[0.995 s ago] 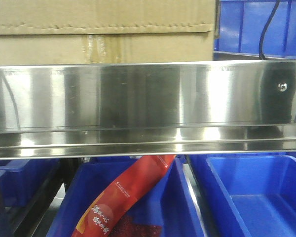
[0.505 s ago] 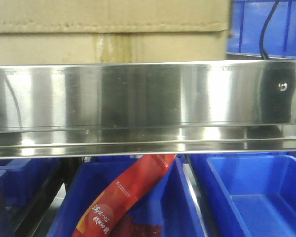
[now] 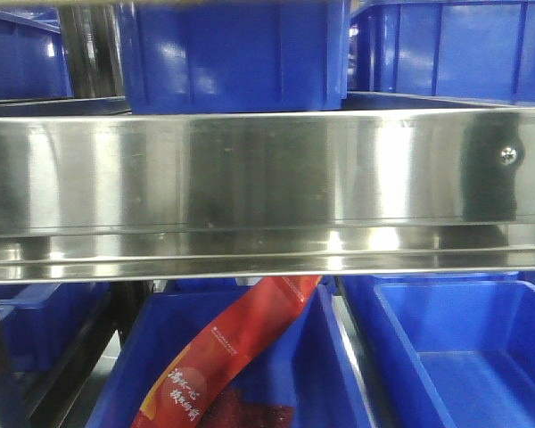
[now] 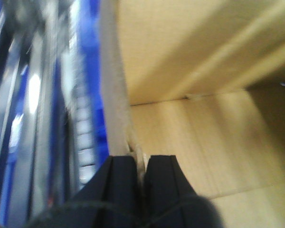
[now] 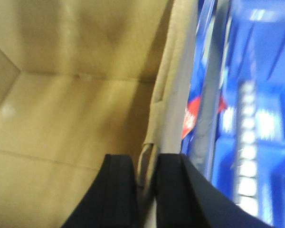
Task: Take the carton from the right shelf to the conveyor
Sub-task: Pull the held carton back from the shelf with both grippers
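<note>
The carton (image 4: 194, 118) is open-topped brown cardboard, and both wrist views look down into it. My left gripper (image 4: 141, 159) is shut on its left wall, one finger inside and one outside. In the right wrist view the carton (image 5: 71, 104) fills the left side, and my right gripper (image 5: 146, 159) is shut on its right wall in the same way. In the front view the right shelf's shiny steel rail (image 3: 267, 169) runs across the frame with a screw head (image 3: 510, 154) near its right end; only a blurred strip of the carton's bottom shows there, along the top edge. The conveyor is out of view.
Blue plastic bins (image 3: 236, 53) stand on the shelf behind the rail. Below the rail are more blue bins (image 3: 464, 357), one holding a red snack packet (image 3: 227, 352). Steel racking and blue bins blur past outside the carton in both wrist views.
The carton stood on the shelf behind the rail, slid a little to the right, and has now been lifted until only its bottom edge shows at the top of the front view. The blue bin behind it is uncovered.
</note>
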Robot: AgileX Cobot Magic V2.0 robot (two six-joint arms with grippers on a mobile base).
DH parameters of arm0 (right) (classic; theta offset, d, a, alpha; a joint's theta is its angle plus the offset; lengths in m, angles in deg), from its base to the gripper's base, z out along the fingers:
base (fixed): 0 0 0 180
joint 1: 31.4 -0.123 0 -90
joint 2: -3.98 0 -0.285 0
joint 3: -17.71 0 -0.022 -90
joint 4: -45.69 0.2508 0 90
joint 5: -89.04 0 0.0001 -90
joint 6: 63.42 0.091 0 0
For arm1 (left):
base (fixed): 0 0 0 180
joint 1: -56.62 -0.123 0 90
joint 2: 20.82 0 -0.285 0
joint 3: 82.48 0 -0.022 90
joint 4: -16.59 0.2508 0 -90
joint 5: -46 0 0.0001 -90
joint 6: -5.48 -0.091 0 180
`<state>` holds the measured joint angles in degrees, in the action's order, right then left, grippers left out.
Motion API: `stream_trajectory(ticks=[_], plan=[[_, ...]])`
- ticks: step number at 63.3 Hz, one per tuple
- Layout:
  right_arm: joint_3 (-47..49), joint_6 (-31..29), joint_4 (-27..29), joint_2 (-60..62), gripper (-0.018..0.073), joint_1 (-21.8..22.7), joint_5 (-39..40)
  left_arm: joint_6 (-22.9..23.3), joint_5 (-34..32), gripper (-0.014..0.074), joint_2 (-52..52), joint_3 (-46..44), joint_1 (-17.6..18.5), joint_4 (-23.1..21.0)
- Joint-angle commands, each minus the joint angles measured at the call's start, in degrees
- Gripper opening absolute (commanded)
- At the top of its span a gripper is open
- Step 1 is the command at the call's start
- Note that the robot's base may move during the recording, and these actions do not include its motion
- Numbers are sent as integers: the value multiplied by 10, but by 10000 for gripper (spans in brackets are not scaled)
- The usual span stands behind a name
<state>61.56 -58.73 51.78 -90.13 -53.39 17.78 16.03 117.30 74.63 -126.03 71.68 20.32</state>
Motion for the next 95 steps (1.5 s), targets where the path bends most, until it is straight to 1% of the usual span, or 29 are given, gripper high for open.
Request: stream_trajectory(ticks=[1, 6, 14, 24, 32, 95], plan=[[-8, -18, -4, 33, -67, 1, 13, 19, -13, -18, -39, 48, 16, 29], [-37, -18, -4, 56, -67, 1, 13, 32, -13, -18, -70, 103, 28, 28], [-96, -18, -4, 95, -67, 1, 13, 37, -13, -18, -103, 156, 46, 29], [-192, -18, 1, 142, -67, 1, 13, 46, -13, -18, -116, 162, 53, 30], [-231, -18, 19, 165, -67, 1, 13, 46, -13, -18, -116, 161, 53, 29], [-233, -18, 21, 168, -67, 1, 13, 46, -13, -18, -116, 161, 53, 30]])
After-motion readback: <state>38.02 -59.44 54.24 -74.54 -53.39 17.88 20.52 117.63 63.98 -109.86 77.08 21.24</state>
